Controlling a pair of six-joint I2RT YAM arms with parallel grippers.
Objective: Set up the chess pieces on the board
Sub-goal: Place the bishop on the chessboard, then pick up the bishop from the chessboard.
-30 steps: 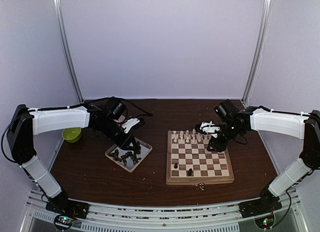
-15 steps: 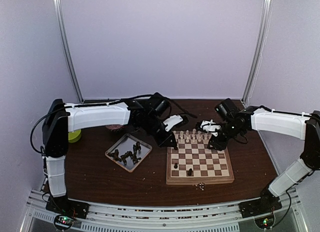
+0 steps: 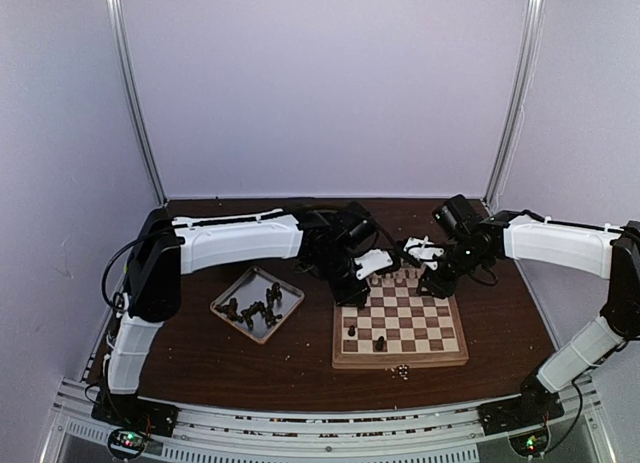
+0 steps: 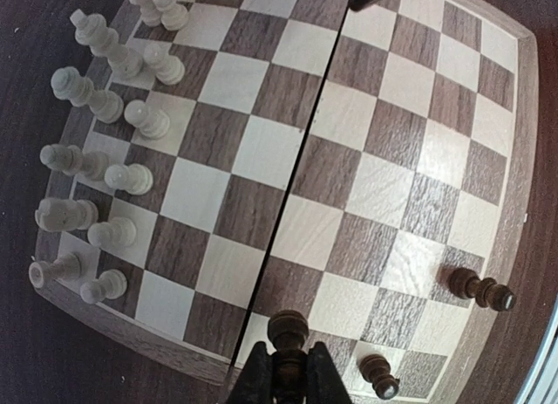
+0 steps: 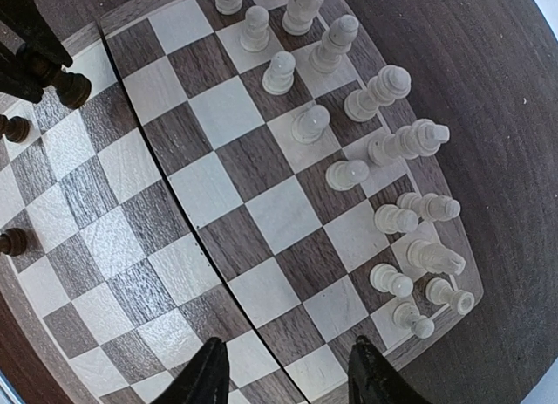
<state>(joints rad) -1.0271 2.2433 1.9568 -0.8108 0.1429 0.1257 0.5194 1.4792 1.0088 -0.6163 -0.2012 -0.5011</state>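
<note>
The left gripper (image 4: 288, 366) has its jaws pinched tight on one dark piece (image 4: 288, 328). The piece stands up between the two black fingers, with its round base poking out below. It hangs over the edge of the board (image 4: 366, 186), at the end of the thin line that splits the board in half.

The right gripper (image 5: 288, 378) is over the other edge of the board. Its jaws are apart and nothing is between them, only checked squares below.

The board is wood, with light and dark brown squares and a pale rim. The cream pieces (image 4: 144, 120) stand in two rows along one side of the board. They are small, smooth and round, like little turned pegs. Two dark pieces (image 4: 478, 288) stand on the side across from them, one of them close to the held piece.

Beside the board on the brown table (image 3: 190, 353) lies a square shiny metal tray (image 3: 232, 286). More dark pieces (image 3: 255, 311) lie in it in a heap.

From the top, the left arm covers part of the board's far corner. The pieces there are too small to tell apart. The wrist views cut off some of the cream pieces.
</note>
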